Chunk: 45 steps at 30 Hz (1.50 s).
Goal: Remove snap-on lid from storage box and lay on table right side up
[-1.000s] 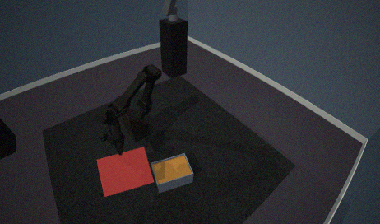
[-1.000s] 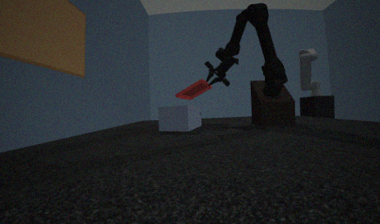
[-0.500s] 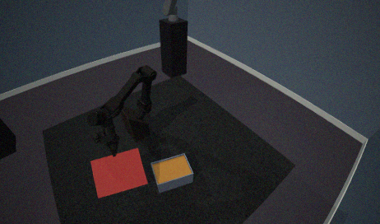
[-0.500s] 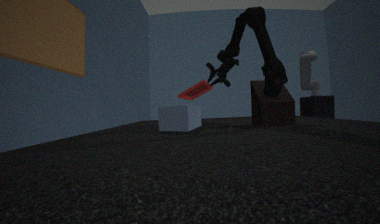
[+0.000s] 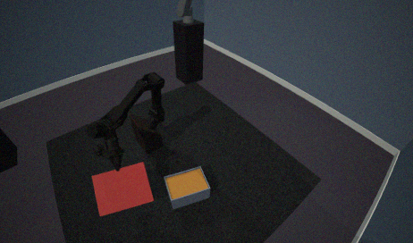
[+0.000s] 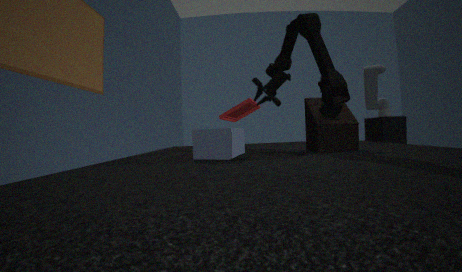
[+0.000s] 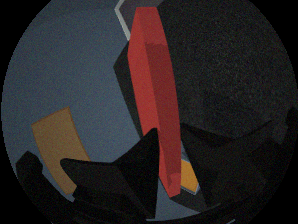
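The red lid (image 5: 122,189) (image 6: 238,111) (image 7: 161,95) is in the air, tilted, with its far edge lower than the edge at the fingers. Its smooth top faces up and its hollow underside shows in the exterior view. My gripper (image 5: 118,169) (image 6: 257,102) (image 7: 168,129) is shut on one edge of the lid. The storage box (image 5: 191,197) (image 6: 212,144) stands open and upright on the table, grey-walled with an orange inside. In the top view the lid is left of the box, with a gap between them. In the wrist view, a finger hides much of the box (image 7: 189,176).
The dark table top (image 5: 241,179) (image 6: 230,215) lies under the box and arm. The arm's brown base block (image 5: 147,136) (image 6: 332,132) stands behind. A dark pedestal (image 5: 189,51) (image 6: 385,130) is farther back. An orange panel (image 6: 50,45) (image 7: 60,145) is on the wall.
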Tool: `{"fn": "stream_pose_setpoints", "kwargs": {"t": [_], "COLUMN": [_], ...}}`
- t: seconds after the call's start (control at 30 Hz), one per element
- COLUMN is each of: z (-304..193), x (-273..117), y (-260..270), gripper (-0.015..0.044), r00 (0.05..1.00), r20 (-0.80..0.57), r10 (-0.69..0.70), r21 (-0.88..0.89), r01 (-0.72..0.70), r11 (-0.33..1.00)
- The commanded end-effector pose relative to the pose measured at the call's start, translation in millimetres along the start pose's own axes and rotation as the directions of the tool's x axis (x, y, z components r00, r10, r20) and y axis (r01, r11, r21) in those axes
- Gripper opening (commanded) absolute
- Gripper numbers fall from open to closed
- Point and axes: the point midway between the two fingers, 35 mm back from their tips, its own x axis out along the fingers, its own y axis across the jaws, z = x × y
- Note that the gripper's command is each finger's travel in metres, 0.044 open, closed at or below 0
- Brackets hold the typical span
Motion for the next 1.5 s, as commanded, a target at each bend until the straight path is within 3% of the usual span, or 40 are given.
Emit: {"fn": "stream_pose_setpoints", "kwargs": {"t": [0.0, 1.47], "z": [7.1, 3.7], "x": [-2.3, 21.1], "y": [5.0, -25.9], "gripper": [0.0000, 0.0000], "r00": [1.000, 1.000], "r20": [-0.002, -0.003], "r10": [0.014, 0.014], "r21": [-0.014, -0.013], "r01": [-0.014, -0.014], "r11": [1.000, 1.000]}}
